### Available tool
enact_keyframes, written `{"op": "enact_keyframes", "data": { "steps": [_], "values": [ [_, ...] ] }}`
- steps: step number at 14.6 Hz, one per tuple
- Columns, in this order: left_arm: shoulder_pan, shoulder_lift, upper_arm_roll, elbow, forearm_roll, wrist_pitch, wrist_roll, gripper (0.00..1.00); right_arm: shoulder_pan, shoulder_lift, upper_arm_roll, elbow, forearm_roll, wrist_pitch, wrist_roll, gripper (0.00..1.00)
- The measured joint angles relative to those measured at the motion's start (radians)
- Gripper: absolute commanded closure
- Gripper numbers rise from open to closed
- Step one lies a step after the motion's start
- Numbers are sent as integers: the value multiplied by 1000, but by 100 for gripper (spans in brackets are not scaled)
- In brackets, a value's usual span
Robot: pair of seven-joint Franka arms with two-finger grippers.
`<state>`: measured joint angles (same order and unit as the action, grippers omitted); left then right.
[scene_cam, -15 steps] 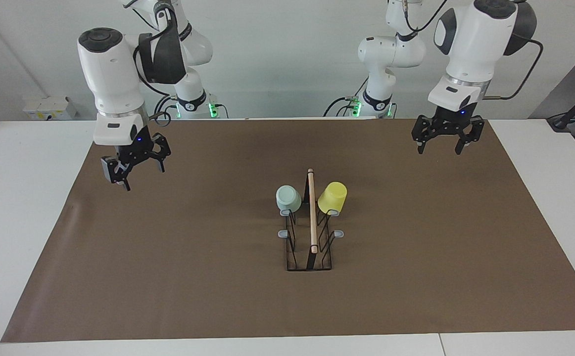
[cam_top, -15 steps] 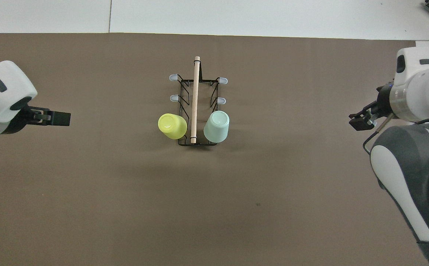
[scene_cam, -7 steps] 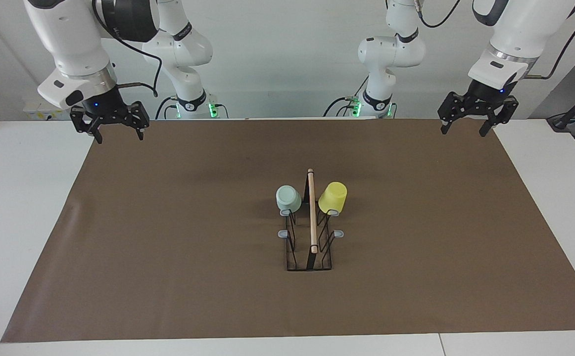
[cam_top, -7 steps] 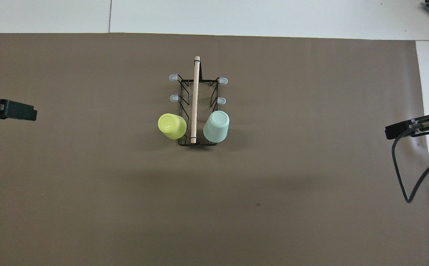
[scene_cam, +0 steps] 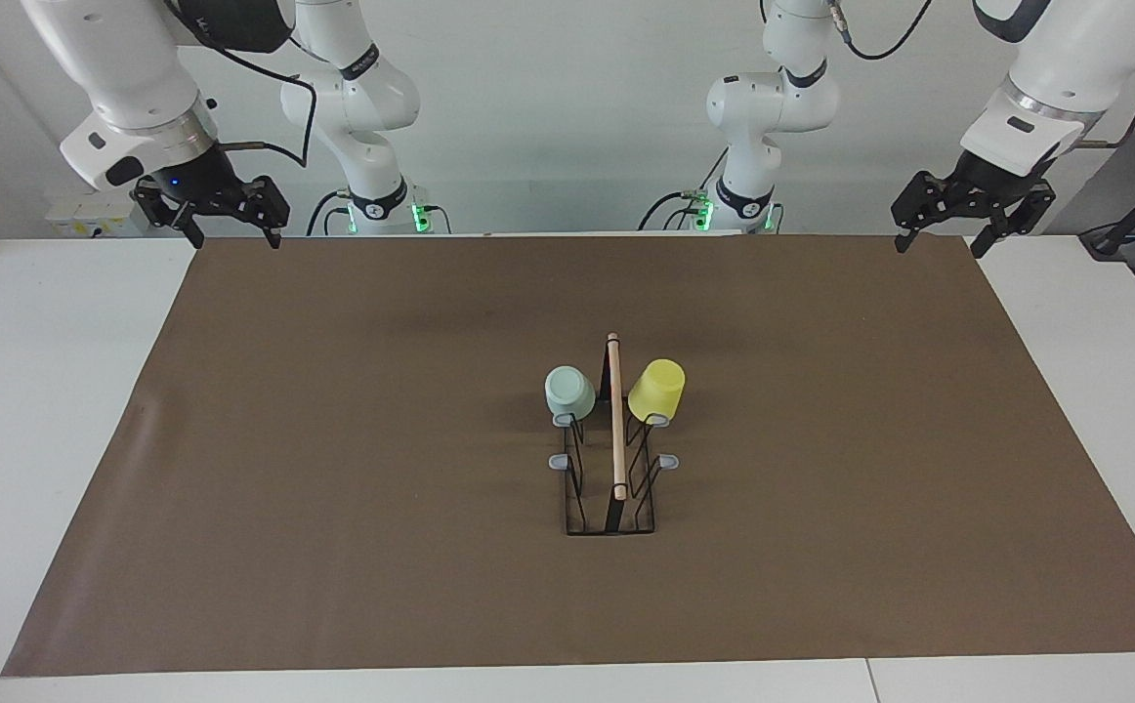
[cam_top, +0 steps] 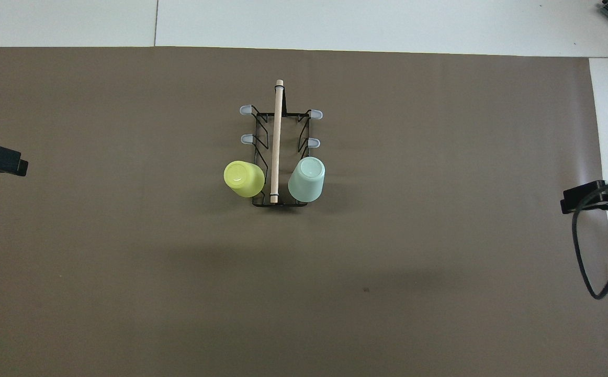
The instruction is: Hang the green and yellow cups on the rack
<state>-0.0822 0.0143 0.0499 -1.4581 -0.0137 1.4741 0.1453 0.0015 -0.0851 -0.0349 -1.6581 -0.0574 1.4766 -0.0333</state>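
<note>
Mint green cup [scene_cam: 568, 392] and yellow cup [scene_cam: 656, 390] already hung on rack [scene_cam: 611, 488]; left hand [scene_cam: 971, 203] and right hand [scene_cam: 213, 207] wide, empty, well apart at tabletop [scene_cam: 60, 391] corners.

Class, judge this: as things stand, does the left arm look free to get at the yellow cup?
Probably yes. The left end effector hangs open over the mat's edge, and nothing lies between it and the yellow cup hung on the rack.

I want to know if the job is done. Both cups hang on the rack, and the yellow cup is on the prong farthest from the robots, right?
Not quite. Both cups do hang on the rack, but the yellow cup is on the prong nearest the robots, across the wooden bar from the green cup. The overhead view shows the four prongs farther from the robots bare.
</note>
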Motion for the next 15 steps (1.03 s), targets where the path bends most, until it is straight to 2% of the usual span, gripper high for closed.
{"op": "enact_keyframes", "data": {
  "steps": [3,7,15],
  "values": [
    [-4,-6,-8,-23,-1,-4,0,0,-1,0,1,3,2,36,1,0],
    [-5,-13,-10,-40,-1,0,0,0,2,3,9,38,5,32,3,0],
    [-4,-16,-6,-40,-1,0,0,0,4,5,12,40,6,32,4,0]
  ]
}}
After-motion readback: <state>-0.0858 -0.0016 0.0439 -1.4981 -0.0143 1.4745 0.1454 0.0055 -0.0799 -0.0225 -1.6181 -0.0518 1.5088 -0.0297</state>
